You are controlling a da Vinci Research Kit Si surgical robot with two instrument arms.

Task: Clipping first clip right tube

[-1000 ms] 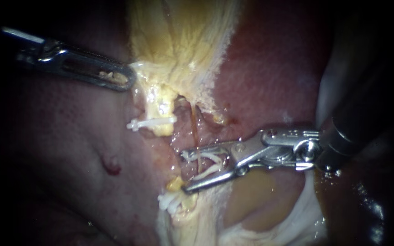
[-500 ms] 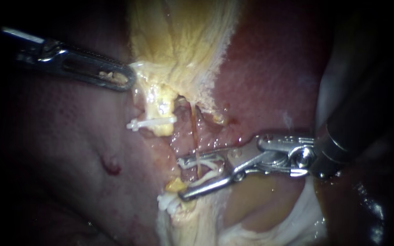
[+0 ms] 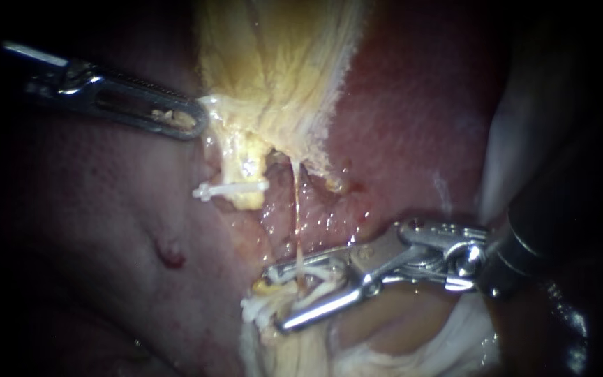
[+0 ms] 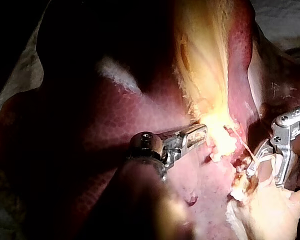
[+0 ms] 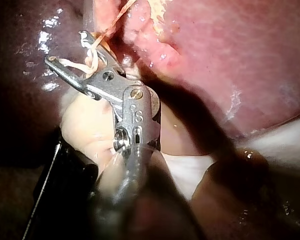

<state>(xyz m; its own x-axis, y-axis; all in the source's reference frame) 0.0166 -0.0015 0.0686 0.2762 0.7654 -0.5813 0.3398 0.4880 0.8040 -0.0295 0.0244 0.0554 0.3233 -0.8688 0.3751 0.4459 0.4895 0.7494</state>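
Note:
The right tube (image 3: 295,209) is a thin pale strand running down from the yellow gallbladder (image 3: 273,63). It passes between the spread jaws of my right instrument (image 3: 277,299), which hold an open white clip (image 3: 315,269) around the strand. In the right wrist view the same jaws (image 5: 67,47) straddle the tube (image 5: 115,17) with the clip (image 5: 90,57) inside them. The thicker left tube (image 3: 246,164) carries a white clip (image 3: 232,188). My left instrument (image 3: 188,120) is shut on the gallbladder's edge, as the left wrist view (image 4: 196,135) also shows.
Dark red liver (image 3: 413,119) lies on both sides of the dissected bed. More white clips (image 3: 252,308) sit low on the yellow tissue just beside the right jaws' tips. Pale white tissue (image 3: 455,335) lies under the right instrument's wrist.
My right instrument has slid down and a little left along the thin tube, toward the lower white clips. The left instrument and gallbladder edge have stayed put.

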